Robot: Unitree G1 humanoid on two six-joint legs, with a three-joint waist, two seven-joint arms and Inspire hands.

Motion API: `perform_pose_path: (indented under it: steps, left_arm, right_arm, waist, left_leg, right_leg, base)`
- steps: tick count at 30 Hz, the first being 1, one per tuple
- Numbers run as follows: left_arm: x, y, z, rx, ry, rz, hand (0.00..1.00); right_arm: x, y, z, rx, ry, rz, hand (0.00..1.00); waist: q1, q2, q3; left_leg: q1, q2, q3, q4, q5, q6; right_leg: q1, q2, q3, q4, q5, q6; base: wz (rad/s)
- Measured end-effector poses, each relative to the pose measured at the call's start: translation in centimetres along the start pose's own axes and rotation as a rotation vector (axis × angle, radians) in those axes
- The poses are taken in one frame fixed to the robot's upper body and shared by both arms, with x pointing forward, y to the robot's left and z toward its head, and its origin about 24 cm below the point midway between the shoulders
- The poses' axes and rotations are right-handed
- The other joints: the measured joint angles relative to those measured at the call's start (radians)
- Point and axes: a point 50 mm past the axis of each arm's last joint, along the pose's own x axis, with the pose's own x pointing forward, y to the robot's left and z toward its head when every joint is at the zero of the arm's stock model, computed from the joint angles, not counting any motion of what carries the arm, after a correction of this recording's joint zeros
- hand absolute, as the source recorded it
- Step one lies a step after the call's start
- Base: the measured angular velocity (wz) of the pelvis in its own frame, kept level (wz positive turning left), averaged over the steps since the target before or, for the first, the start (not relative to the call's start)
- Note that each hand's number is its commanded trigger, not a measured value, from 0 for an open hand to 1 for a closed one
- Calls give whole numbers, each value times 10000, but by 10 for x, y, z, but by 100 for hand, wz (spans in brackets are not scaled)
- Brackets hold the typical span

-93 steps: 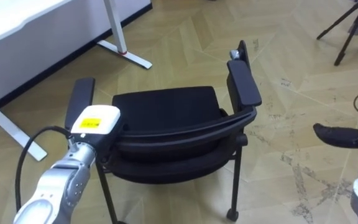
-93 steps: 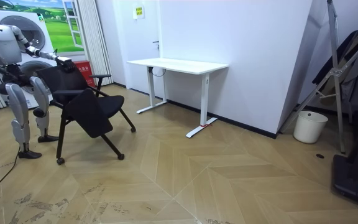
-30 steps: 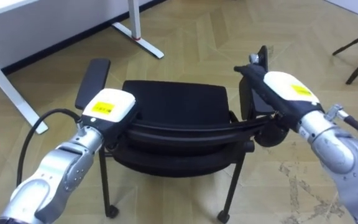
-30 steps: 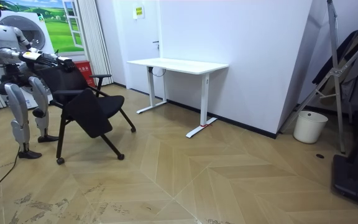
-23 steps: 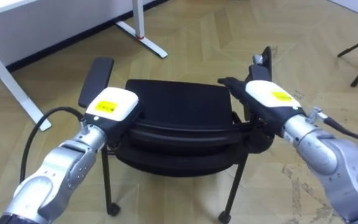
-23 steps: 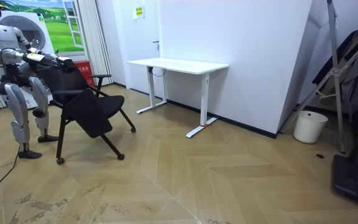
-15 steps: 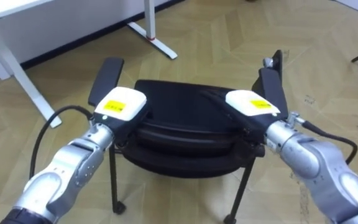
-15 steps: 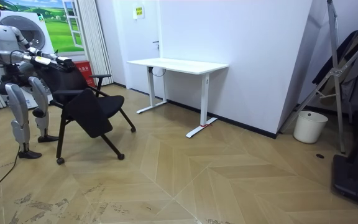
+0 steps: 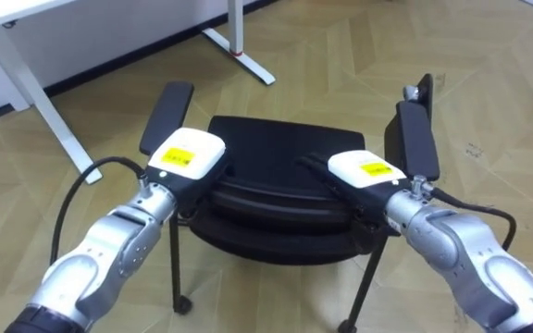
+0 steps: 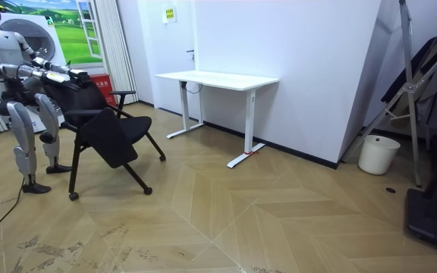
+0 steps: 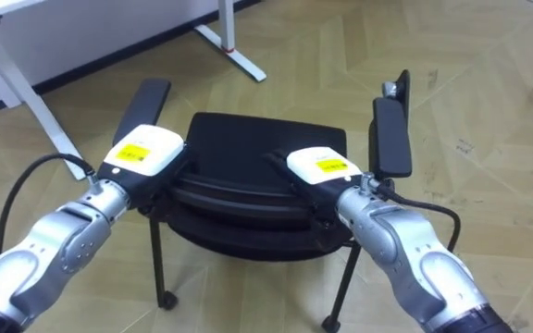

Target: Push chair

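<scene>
Left hand (image 9: 185,159), right hand (image 9: 364,171) atop chair (image 9: 280,143) back; right fingers lie straight, left's cannot tell; push evenly, both sides together.

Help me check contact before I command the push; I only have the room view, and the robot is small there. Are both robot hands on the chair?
Observer: Yes. The left robot hand rests on the chair, at the left end of the backrest top edge, beside the left armrest.
Operator: And the right one?
Observer: The right robot hand lies near that edge's right end, its fingers stretched flat along it, not curled round.
</scene>
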Motion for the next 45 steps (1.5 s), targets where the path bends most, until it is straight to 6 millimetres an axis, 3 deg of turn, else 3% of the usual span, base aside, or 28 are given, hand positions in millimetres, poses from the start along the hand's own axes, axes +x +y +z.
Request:
perform_pose_path:
  steps: [3, 8, 9, 10, 11, 19, 37, 45]
  left_arm:
    - [1, 0, 1, -21, 34, -67, 100]
    - [1, -2, 1, -99, 77, -210, 100]
    - [2, -3, 1, -118, 86, -231, 100]
    - [2, -3, 1, -138, 98, -262, 100]
    - [2, -4, 1, -150, 107, -289, 100]
    - [-1, -8, 1, -324, 217, -531, 100]
    - [-2, -9, 2, -457, 221, -595, 100]
    - [-3, -10, 2, -445, 239, -569, 100]
  right_arm:
    - [0, 2, -1, 68, 46, -190, 0]
    - [1, 5, -3, 61, -19, -533, 3]
    - [1, 6, -4, 61, -37, -578, 38]
    - [1, 7, -4, 70, -40, -606, 60]
    - [2, 7, -5, 74, -55, -621, 100]
    - [1, 7, -4, -430, -217, -692, 100]
    - [-2, 13, -5, -716, -256, -1285, 100]
    - [-2, 17, -6, -632, -308, -1459, 100]
  waist:
    - [-49, 18, -12]
    - [-79, 121, -14]
    - [-80, 138, -14]
    - [-87, 157, -6]
    - [-90, 184, -7]
    - [-217, 361, -137]
    - [-279, 386, -113]
    - [-275, 246, -97]
  left_leg:
    - [-81, 6, -104, 88, -2, -3]
    - [-53, 9, -112, 168, -2, -4]
    - [-32, 9, -111, 169, -2, -4]
    - [-8, 9, -113, 167, -2, -4]
    - [1, 9, -118, 167, -2, -4]
    - [78, 6, -85, 109, -2, -4]
    - [195, -19, -121, 102, -2, -4]
    - [259, -18, -119, 49, -2, -4]
  right_leg:
    - [12, -1, -243, -4, 7, -12]
    - [33, -11, -285, -11, 29, -46]
    - [51, -12, -288, -10, 30, -48]
    - [90, -12, -296, -15, 30, -48]
    - [103, -12, -294, -20, 30, -48]
    - [155, -11, -217, -68, 30, -49]
    - [333, -20, -198, -163, 34, -56]
    - [391, -20, -206, -161, 32, -52]
  base:
    - [11]
    - [1]
    - [0]
    - [0]
    - [0]
    - [-1]
    - [0]
    - [0]
